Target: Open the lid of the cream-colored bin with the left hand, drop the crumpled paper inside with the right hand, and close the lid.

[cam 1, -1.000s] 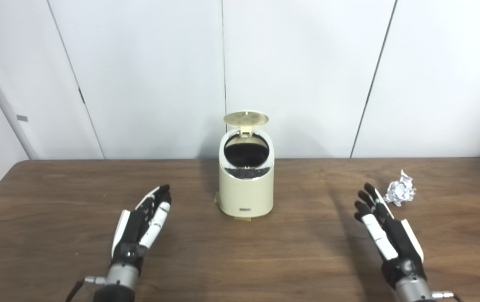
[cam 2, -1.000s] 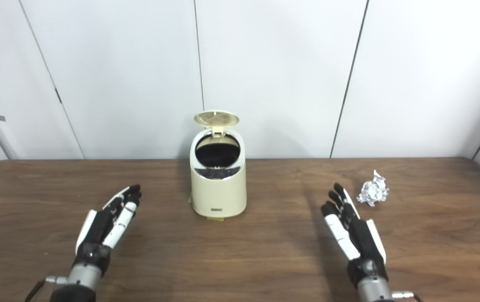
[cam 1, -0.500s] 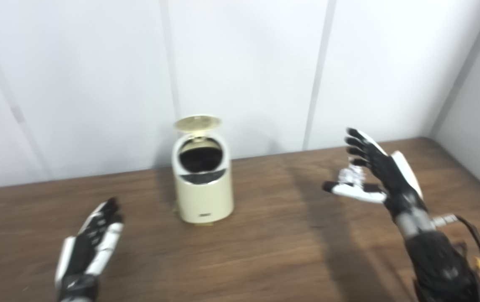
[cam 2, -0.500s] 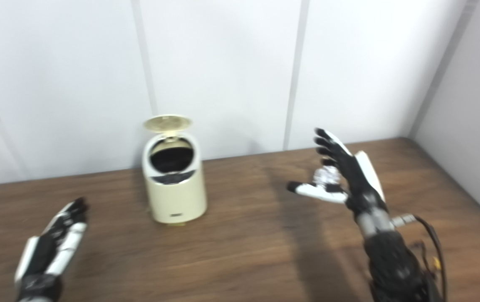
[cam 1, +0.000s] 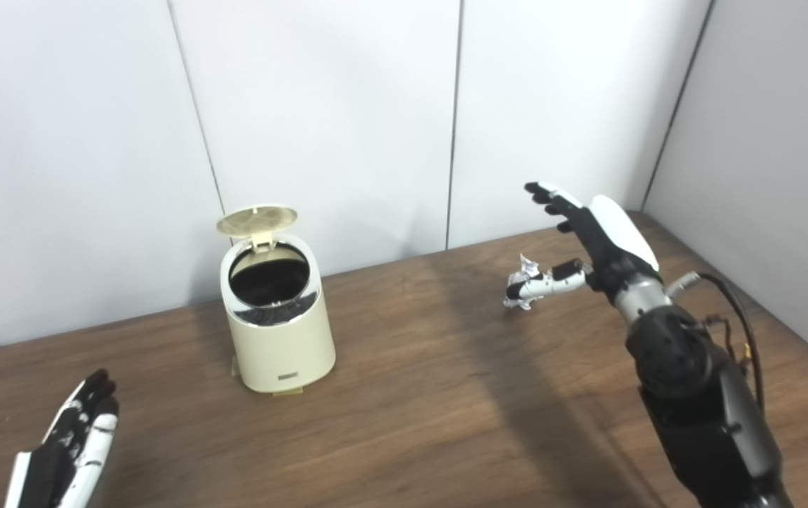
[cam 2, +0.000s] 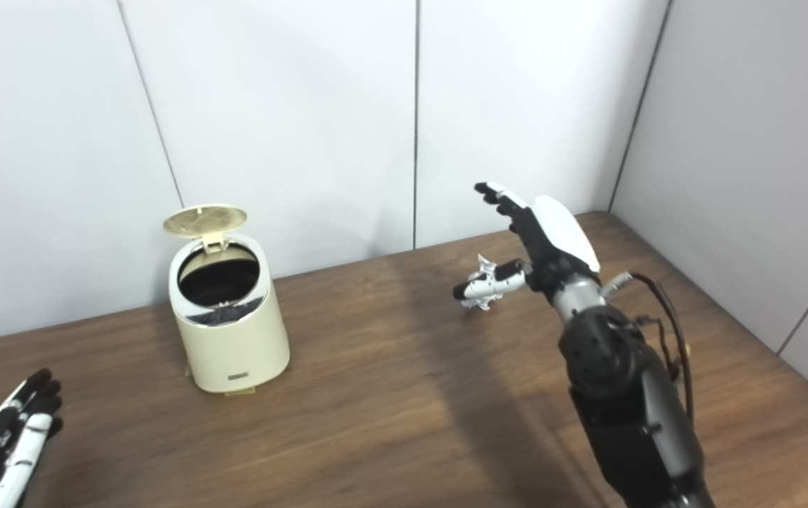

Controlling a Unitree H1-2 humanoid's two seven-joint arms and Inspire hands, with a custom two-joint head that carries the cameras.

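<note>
The cream-colored bin (cam 1: pixel 278 331) stands on the brown table, its round lid (cam 1: pixel 257 219) hinged up and the dark inside showing. The crumpled paper (cam 1: pixel 522 283) lies on the table to the right of the bin. My right hand (cam 1: pixel 587 236) hovers raised over the paper, open with fingers spread and the thumb pointing left in front of the paper; it holds nothing. My left hand (cam 1: pixel 68 450) rests low at the bottom left corner, open and flat, well away from the bin.
The wooden table (cam 1: pixel 432 423) runs up to white wall panels at the back and a grey wall at the right. My right forearm (cam 1: pixel 700 402) with a loose cable rises from the bottom right.
The camera has swung right, shifting the whole picture left. My right hand has lifted off the table and reached forward over the crumpled paper. The left hand stays low and open.
</note>
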